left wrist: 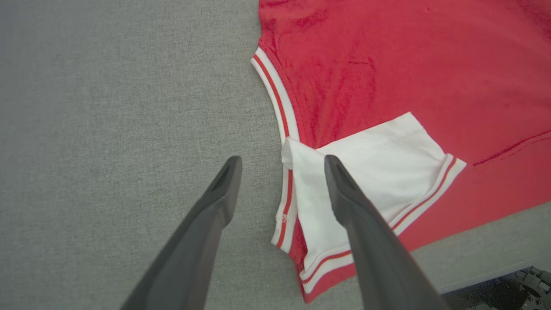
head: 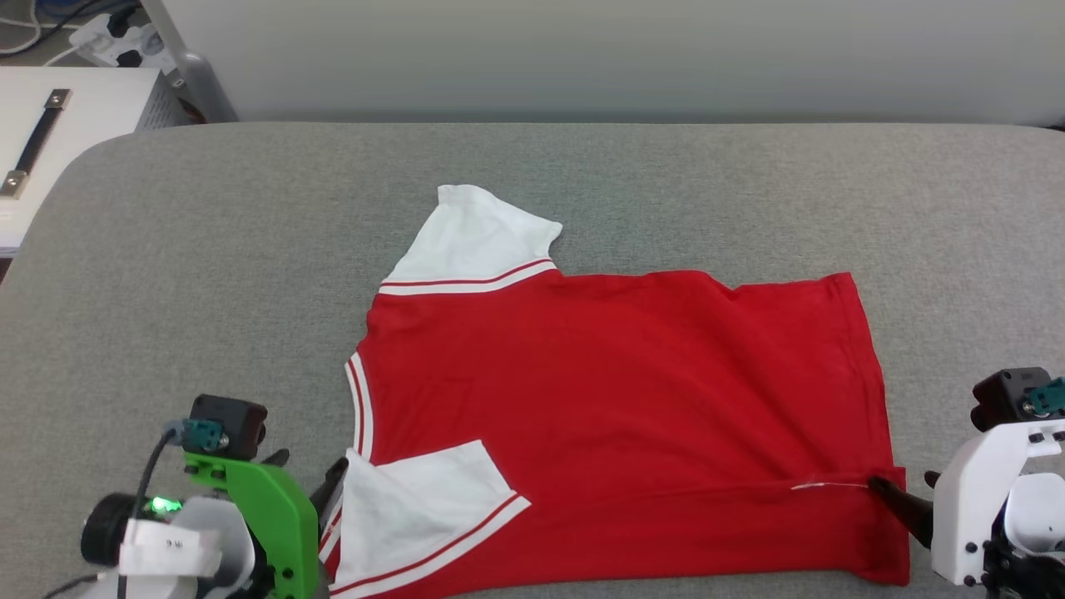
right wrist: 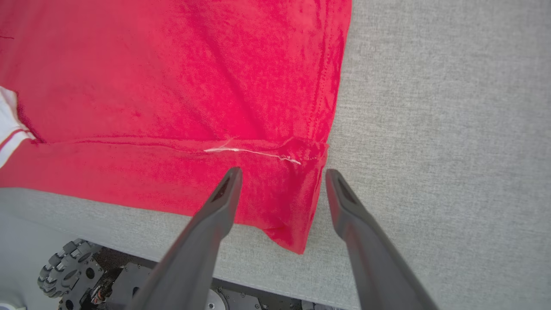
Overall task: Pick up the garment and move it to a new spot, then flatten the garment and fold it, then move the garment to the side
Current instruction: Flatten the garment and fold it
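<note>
The grey padded surface (head: 208, 249) spreads across the head view, with wide bare room along its upper band and down both sides. The garment (head: 624, 374) lies flat across the centre and lower middle. Its near long edge is folded over, close to the surface's bottom edge. One white sleeve points to the upper centre, and the other lies folded onto the red at lower left. At lower left the left gripper (left wrist: 282, 161) has its jaws spread wide astride the sleeve's edge, gripping nothing. At lower right the right gripper (right wrist: 282, 172) stands equally wide over the hem corner, empty.
</note>
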